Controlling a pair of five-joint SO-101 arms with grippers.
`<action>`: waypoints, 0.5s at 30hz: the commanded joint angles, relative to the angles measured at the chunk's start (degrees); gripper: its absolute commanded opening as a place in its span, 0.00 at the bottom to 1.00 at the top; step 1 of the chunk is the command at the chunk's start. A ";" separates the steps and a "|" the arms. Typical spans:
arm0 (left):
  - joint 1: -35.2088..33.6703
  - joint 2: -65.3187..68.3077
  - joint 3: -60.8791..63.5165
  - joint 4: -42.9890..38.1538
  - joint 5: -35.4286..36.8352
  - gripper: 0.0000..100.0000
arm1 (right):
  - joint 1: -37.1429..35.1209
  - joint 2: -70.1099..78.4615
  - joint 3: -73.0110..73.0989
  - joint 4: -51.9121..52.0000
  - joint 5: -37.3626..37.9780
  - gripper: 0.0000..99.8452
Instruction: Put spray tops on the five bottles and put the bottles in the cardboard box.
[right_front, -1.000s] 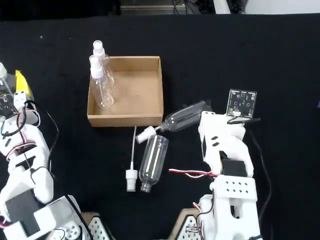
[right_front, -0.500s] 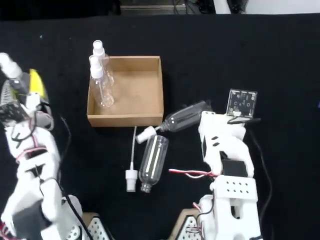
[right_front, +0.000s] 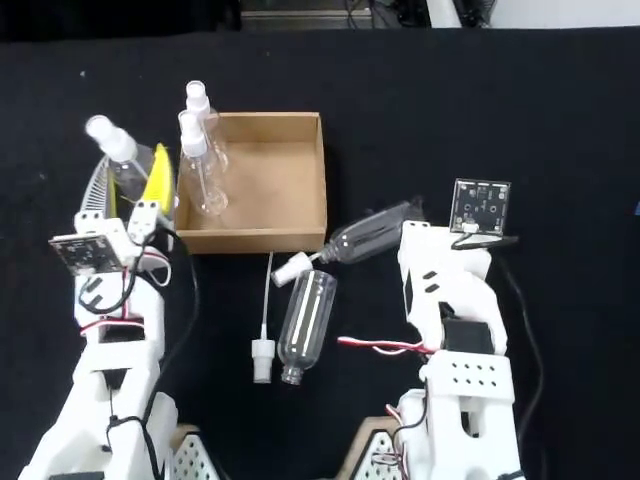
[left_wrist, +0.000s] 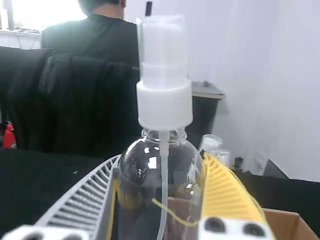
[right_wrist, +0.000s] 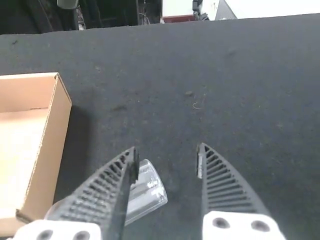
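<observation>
Left gripper (right_front: 128, 188): clamps a capped bottle (left_wrist: 160, 170) — just left of the cardboard box (right_front: 250, 241).
Right gripper (right_wrist: 167, 152): fingers partly open, off the box's front-right corner — perhaps touching a lying bottle (right_front: 365, 236).

Robotics lab or office workroom, with a bench set up for arm work.
The table (right_front: 560, 100) is draped in black cloth. The left arm (right_front: 105, 350) and right arm (right_front: 455, 300), both white printed plastic, stand at its near edge. The right one has loose red and white wires (right_front: 380, 346) and a bare circuit board (right_front: 481, 206). Cables (right_front: 370, 12) lie past the table's far edge. The left wrist view shows a plain white wall (left_wrist: 260, 75), a black chair (left_wrist: 75, 100), a grey-topped cabinet (left_wrist: 207, 92) and a bright window (left_wrist: 45, 12).
</observation>
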 joint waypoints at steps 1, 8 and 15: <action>2.68 -2.46 1.10 -1.23 0.53 0.03 | -1.32 0.57 -0.31 -1.67 0.62 0.17; 6.20 -2.11 1.19 -1.05 0.53 0.03 | -1.32 0.57 -0.31 -1.67 0.62 0.17; 8.75 -1.85 1.27 -0.97 0.53 0.03 | -1.32 0.57 -0.31 -1.67 0.62 0.17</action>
